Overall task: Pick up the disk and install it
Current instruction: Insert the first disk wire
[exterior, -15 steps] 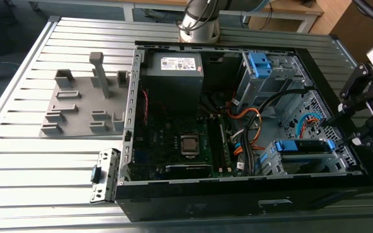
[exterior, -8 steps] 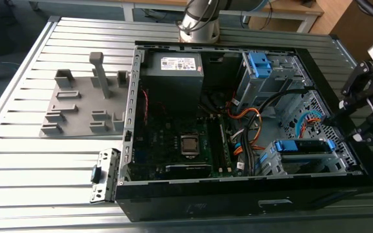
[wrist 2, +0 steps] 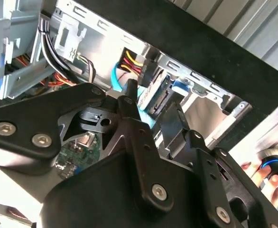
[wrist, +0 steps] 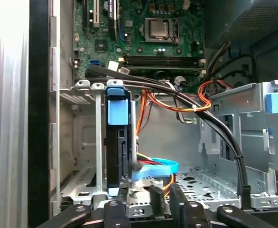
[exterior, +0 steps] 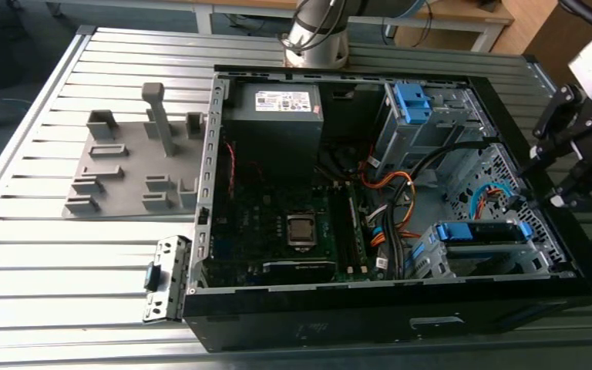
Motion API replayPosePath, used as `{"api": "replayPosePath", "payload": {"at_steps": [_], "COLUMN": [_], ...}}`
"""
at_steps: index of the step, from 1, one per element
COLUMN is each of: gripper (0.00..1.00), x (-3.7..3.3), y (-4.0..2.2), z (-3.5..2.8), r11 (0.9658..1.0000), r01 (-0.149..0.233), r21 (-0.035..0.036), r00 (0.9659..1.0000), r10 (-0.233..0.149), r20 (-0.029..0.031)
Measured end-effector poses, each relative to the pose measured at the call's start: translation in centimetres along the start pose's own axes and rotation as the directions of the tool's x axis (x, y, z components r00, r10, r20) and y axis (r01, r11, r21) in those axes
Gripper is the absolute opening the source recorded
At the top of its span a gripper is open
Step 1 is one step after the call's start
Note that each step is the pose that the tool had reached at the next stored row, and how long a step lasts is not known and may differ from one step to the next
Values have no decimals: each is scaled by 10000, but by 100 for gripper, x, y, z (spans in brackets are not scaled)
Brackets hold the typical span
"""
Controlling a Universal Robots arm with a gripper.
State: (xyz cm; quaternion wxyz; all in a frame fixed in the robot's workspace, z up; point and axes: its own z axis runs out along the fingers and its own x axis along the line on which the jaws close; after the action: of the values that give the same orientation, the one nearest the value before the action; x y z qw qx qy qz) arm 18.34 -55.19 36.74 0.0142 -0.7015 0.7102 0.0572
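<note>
The disk [exterior: 481,230] sits in the drive cage at the near right corner of the open computer case [exterior: 378,316], its blue rail ends showing at both sides. In the first wrist view the disk [wrist: 117,147] stands edge-on in the cage with a blue tab on its end. The second wrist view has its silver body [wrist 2: 158,92] beyond the fingers. My gripper [exterior: 545,177] [wrist 2: 151,107] [wrist: 146,199] hangs open over the case's wall on the exterior view's right, just short of the disk, with nothing between its fingers.
Black, orange and blue cables [wrist: 177,102] run across the case beside the cage. A second cage with a blue bracket [exterior: 415,100] stands at the back. A grey fixture [exterior: 132,169] and a metal bracket [exterior: 167,277] lie on the slatted table. A hand [wrist 2: 264,173] shows outside the case.
</note>
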Motion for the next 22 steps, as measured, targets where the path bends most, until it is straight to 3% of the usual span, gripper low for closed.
{"api": "replayPosePath", "payload": {"at_steps": [5,12,15,19,22], "gripper": [47,47,47,47,47], "x": [-51,-133,-149,-155,-156], "y": [-33,-64,-83,-114,-118], "z": [40,172,222,243,242], "r11": [10000,10000,10000,10000,10000], "r01": [5,17,27,33,31], "r21": [-1,-1,-2,0,-1], "r00": [10000,10000,9999,9994,9994], "r10": [-5,-17,-28,-33,-31], "r20": [-22,-80,-169,-347,-351]}}
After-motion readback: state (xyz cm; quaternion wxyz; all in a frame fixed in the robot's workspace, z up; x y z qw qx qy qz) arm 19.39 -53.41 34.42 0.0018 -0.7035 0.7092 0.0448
